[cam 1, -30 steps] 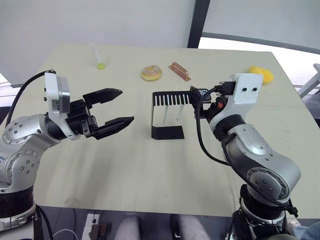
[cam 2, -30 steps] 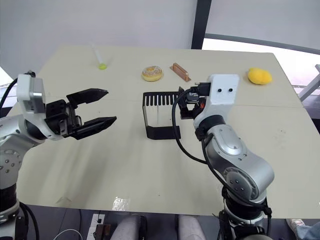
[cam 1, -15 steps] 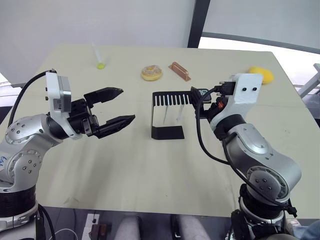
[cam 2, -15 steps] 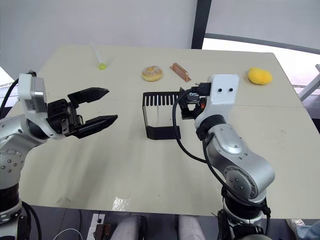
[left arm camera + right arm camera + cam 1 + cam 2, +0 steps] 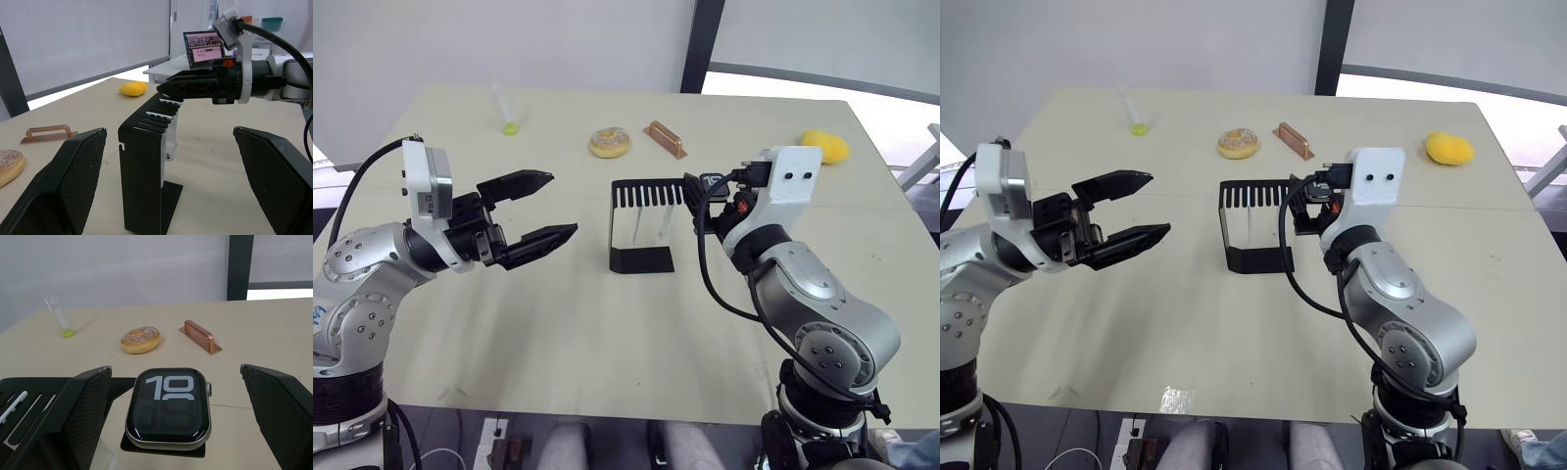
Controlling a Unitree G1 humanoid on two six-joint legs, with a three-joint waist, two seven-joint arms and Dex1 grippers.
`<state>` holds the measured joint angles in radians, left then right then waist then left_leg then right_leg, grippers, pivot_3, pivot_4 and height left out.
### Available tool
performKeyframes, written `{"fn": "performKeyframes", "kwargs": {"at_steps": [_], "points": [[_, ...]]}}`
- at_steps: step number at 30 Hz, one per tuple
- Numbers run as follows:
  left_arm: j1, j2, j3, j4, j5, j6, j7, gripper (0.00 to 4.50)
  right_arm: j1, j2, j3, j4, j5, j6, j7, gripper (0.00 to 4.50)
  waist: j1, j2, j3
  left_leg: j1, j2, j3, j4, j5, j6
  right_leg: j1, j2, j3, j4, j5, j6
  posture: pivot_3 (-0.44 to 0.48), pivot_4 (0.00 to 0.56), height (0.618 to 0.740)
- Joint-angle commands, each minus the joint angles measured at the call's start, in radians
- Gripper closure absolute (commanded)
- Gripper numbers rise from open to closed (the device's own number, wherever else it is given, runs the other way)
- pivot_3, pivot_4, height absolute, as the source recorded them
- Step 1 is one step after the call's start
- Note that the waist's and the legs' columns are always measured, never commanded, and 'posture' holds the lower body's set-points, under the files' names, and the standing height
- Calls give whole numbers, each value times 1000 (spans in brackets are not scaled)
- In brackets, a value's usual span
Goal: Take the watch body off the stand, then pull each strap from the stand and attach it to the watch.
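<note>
Right now the small silver rounded-square watch body (image 5: 168, 407) with light digits on its dark screen lies on the top plate of the black bent sheet-metal stand (image 5: 642, 221), squarely between the right gripper's (image 5: 176, 421) wide-spread black fingers (image 5: 73, 411), neither of which touches it. Meanwhile the left gripper (image 5: 540, 210) hovers well apart from the stand with its jaws wide open and empty, while two thin white straps (image 5: 637, 225) hang from the stand's comb slots.

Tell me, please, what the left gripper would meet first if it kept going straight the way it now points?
Most likely the stand: in the left wrist view it sits between the open left gripper fingers, dead ahead. The right gripper is at its far end, beyond; depth is uncertain.
</note>
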<state>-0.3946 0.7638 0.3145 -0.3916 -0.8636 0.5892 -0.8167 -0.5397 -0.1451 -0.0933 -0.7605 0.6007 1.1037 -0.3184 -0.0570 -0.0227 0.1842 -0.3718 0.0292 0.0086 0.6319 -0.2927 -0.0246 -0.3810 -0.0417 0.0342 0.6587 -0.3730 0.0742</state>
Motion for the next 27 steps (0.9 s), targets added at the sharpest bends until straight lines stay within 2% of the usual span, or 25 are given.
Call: {"fn": "performKeyframes", "kwargs": {"at_steps": [1, 8, 9, 10, 14, 15, 27], "points": [[-19, -1, 10, -26, -2, -15, 11, 0, -20, 3, -5, -27, -10, 1, 19, 46, 0, 0, 0, 0, 0, 0, 0, 0, 0, 0, 0, 0, 0, 0, 0, 0, 150, 740], [-21, -7, 6, -25, 0, -15, 20, 0, -27, 3, -5, -28, -20, -1, 36, 46, 0, 0, 0, 0, 0, 0, 0, 0, 0, 0, 0, 0, 0, 0, 0, 0, 150, 740], [-20, -7, 6, -25, 0, -15, 21, 0, -28, 4, -5, -29, -21, -1, 39, 563, 0, 0, 0, 0, 0, 0, 0, 0, 0, -1, 0, 0, 0, 0, 0, 0, 150, 740], [-19, -8, 6, -26, 1, -15, 21, 0, -29, 4, -4, -30, -22, -3, 42, 801, 0, 0, 0, 0, 0, 0, 0, 0, 0, -1, 0, 0, 0, 0, 0, 0, 150, 740], [-15, -12, 6, -26, 4, -17, 22, 0, -32, 8, -2, -36, -24, -9, 54, 2779, 0, 0, 0, -1, 0, 0, -1, 0, 0, -1, 0, 0, 0, 0, 0, 0, 150, 740], [-14, -13, 6, -26, 4, -17, 22, 0, -33, 8, -2, -37, -25, -10, 56, 2928, 0, 0, 0, -1, 0, 0, -1, 0, 0, -2, 0, 0, 0, 0, 0, 0, 150, 740], [5, -19, 8, -22, 16, -32, 9, 0, -51, -19, -18, -66, -35, -86, 119, 2925, 0, 0, 0, -3, 0, 0, -1, 0, 0, -4, 0, 0, 0, 0, 0, 0, 150, 740]]}}
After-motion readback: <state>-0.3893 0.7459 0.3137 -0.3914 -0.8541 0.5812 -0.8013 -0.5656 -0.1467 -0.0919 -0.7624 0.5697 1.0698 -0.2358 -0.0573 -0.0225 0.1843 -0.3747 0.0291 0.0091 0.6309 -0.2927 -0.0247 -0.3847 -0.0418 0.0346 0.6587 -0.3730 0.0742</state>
